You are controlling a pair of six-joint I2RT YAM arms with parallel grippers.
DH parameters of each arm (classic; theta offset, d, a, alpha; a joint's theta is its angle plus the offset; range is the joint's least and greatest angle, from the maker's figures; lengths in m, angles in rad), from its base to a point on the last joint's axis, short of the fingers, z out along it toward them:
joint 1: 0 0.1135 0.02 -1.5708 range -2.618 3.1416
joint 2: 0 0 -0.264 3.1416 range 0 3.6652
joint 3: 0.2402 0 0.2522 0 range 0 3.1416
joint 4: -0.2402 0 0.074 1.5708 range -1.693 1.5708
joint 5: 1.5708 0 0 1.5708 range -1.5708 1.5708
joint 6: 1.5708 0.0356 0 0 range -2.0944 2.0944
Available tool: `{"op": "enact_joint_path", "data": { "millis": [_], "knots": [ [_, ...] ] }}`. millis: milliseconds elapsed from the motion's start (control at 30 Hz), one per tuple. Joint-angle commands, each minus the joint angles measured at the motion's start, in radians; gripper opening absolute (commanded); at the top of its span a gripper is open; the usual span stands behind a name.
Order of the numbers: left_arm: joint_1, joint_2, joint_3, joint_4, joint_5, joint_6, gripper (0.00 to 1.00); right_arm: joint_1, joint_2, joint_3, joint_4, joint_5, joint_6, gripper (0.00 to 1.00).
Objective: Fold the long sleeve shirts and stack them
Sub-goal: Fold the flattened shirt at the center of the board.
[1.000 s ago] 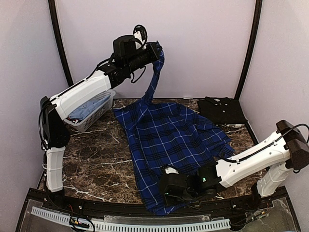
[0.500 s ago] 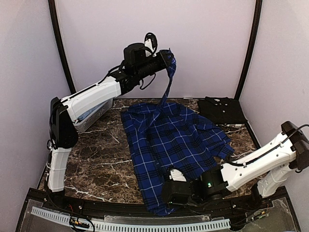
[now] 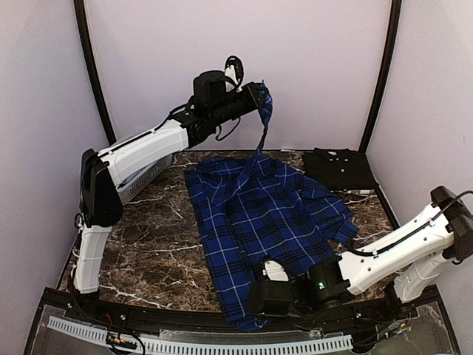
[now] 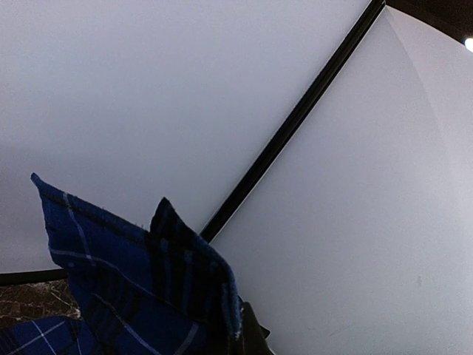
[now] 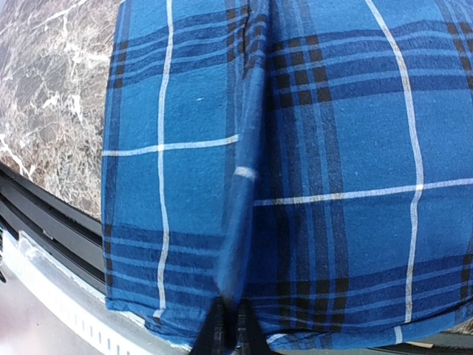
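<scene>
Plaid shirt (image 3: 273, 214) and black shirt (image 3: 340, 168) on the dark marble table (image 3: 148, 244), read from left to right. At 10 o'clock on the table stands a white lattice basket (image 3: 148, 176), partly hidden behind the left arm. The left claw (image 3: 260, 95) is raised high above the far edge of the table and is closed on the end of one sleeve (image 3: 255, 140), which hangs taut down to the body of the plaid shirt. That body lies spread and rumpled over the centre of the table, from 12 o'clock to the near edge at 6 o'clock. There the right claw (image 3: 257, 302) sits low; in the right wrist view its fingertips (image 5: 228, 329) are pinched together on a raised ridge of the blue cloth. The black shirt lies folded at 2 o'clock, apart from the plaid one.
</scene>
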Motion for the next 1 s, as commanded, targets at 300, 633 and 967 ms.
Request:
{"op": "enact_joint_path", "data": {
  "millis": [300,633,967],
  "knots": [
    [-0.004,-0.025,0.009,-0.038,0.043,0.002,0.0,0.001,-0.159,0.013,-0.087,0.132,-0.013,0.53],
    [-0.011,-0.212,-0.281,-0.25,-0.244,-0.05,0.0,-0.37,-0.36,-0.113,0.2,-0.04,-0.392,0.62],
    [-0.071,-0.54,-0.838,-0.301,-0.411,-0.138,0.0,-0.724,-0.248,-0.064,0.369,-0.39,-0.642,0.62]
  ]
}}
